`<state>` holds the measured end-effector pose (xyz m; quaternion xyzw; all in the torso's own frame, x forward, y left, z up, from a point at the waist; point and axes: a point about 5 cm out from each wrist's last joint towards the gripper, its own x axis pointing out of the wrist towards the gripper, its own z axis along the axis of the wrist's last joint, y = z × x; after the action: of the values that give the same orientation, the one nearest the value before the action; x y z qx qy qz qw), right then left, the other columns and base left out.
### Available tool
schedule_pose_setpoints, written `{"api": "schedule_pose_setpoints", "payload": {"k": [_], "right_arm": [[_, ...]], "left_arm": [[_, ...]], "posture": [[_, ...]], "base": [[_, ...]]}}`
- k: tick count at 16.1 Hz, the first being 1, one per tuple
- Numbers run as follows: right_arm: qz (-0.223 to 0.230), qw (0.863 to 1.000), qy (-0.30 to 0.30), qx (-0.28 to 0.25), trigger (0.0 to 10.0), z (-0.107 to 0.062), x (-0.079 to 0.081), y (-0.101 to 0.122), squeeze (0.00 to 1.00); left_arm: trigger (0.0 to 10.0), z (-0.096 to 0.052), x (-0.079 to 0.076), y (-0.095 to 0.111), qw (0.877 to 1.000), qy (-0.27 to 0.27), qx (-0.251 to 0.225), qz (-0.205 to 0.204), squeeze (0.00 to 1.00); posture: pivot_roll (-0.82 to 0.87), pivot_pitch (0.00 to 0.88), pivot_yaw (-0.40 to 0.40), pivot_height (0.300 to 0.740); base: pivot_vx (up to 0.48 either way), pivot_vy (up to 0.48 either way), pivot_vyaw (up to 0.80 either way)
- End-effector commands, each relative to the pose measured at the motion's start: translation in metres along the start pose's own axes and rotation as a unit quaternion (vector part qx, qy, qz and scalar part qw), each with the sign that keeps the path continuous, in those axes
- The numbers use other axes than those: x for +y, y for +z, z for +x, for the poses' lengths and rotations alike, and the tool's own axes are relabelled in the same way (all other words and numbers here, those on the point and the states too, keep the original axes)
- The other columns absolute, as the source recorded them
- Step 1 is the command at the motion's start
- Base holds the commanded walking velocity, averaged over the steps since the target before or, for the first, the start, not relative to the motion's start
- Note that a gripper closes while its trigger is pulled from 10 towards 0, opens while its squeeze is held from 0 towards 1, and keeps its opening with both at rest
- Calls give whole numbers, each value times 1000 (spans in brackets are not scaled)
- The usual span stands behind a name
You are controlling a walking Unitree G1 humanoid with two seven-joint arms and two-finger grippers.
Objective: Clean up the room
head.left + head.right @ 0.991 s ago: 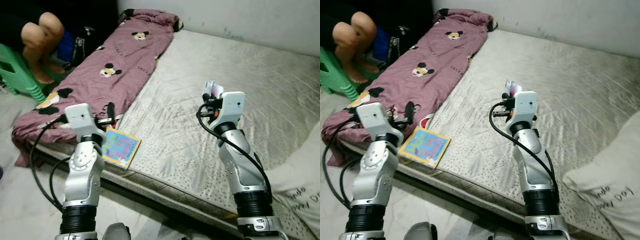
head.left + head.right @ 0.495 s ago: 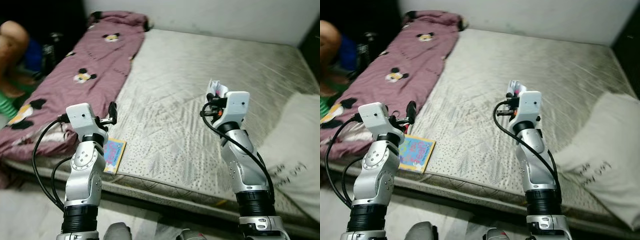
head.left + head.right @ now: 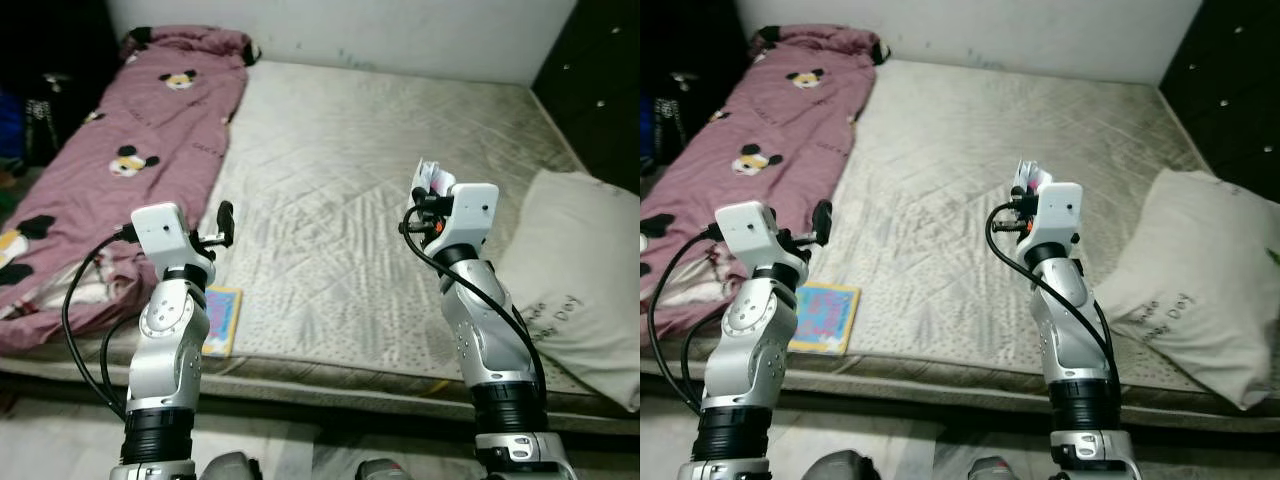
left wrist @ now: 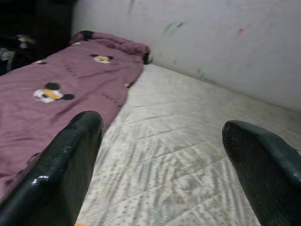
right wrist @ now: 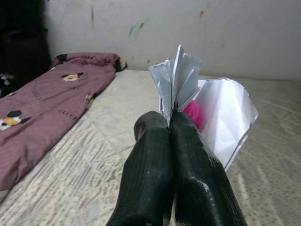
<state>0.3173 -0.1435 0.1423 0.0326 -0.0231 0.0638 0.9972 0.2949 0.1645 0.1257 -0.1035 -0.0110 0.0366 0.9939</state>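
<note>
My right gripper [image 5: 170,123]: pinched on silver wrapper [image 5: 181,80] above mattress [image 3: 340,160]. My left gripper [image 4: 162,136]: fingers wide apart, empty.

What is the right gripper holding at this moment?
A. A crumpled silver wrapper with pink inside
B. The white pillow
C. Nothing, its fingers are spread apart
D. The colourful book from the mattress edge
A. In the right wrist view the right gripper has its fingers pressed together on the silver wrapper, while in the head view the colourful book lies on the mattress edge.
</note>
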Motion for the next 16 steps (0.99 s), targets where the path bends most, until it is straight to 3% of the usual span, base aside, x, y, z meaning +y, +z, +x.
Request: {"api": "schedule_pose_setpoints", "payload": {"k": [1,6,16], "right_arm": [[1,1000,5,-9,10000,1,2,5,0],[1,1000,5,0,10000,1,2,2,0],[-5,1000,19,5,10000,1,3,0,0]], "left_arm": [[10000,0,1,1,1000,0,3,1,0],[10000,0,0,0,1000,-2,3,3,0],[10000,0,-1,-1,1000,-1,5,4,0]], "posture": [[-90,0,-10,740],[-90,0,-10,740],[-90,0,-13,740]], "base": [[0,277,0],[0,460,-769],[0,470,0]]}}
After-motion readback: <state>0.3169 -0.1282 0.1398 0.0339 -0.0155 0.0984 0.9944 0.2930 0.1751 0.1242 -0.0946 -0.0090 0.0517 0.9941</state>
